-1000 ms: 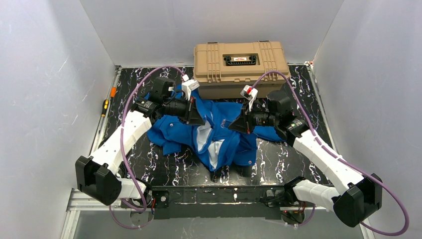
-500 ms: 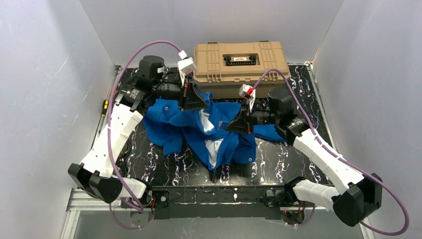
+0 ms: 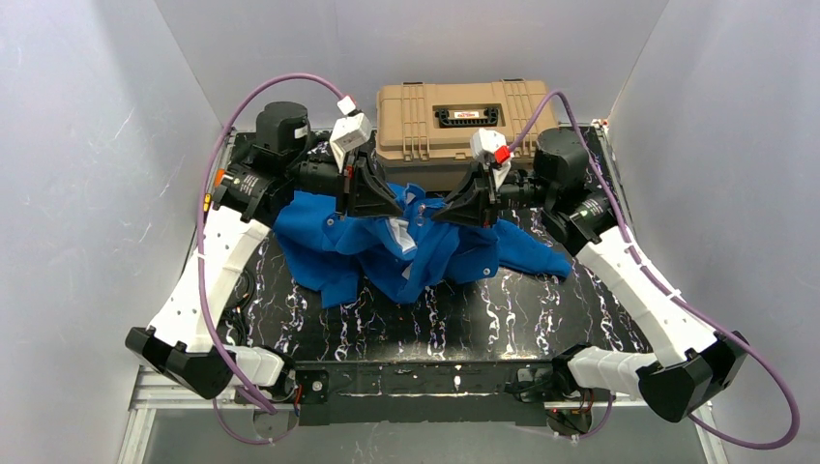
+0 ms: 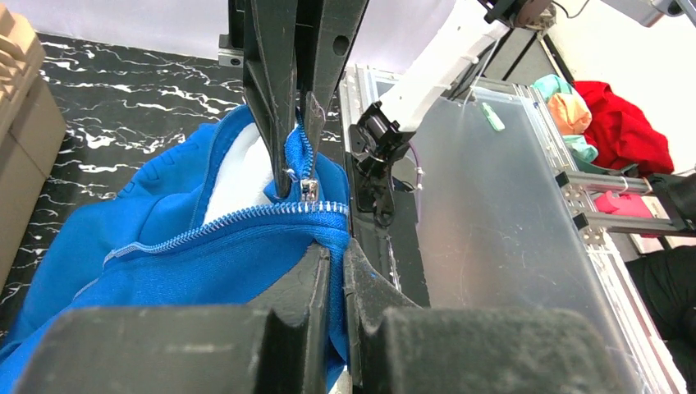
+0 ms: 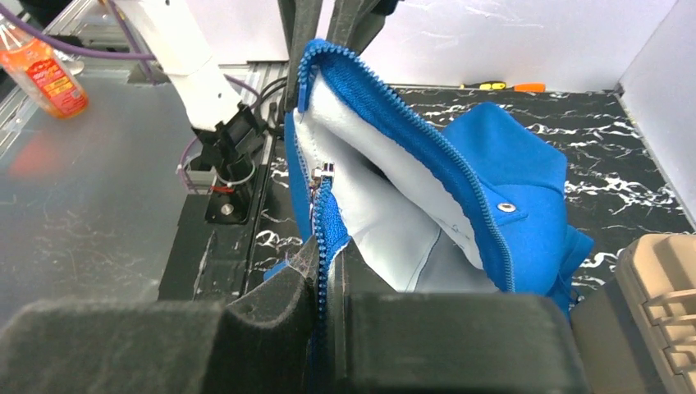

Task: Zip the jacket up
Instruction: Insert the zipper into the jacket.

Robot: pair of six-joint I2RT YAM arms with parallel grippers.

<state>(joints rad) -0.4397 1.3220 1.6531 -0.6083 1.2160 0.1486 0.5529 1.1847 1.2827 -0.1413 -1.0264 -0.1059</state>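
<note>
Top external view: where's the jacket [image 3: 416, 253]?
Bunched mid-worktop [image 3: 541, 309], its front edges lifted, just in front of the tan case [image 3: 464, 116].
And the pincers?
The left pincer [image 3: 392, 208] is clamped tight on one zipper edge. The right pincer [image 3: 445, 215] is narrow, pinching the other.
The case?
Lid down, inside hidden.

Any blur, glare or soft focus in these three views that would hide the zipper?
Top view: even light, sharp, but the jacket is small, fine detail lost. Left wrist: zipper crisp, left hand's fingers close and blurred. Right wrist: zipper crisp too, right hand's fingers blurred, dull sheen on the metal panel.
</note>
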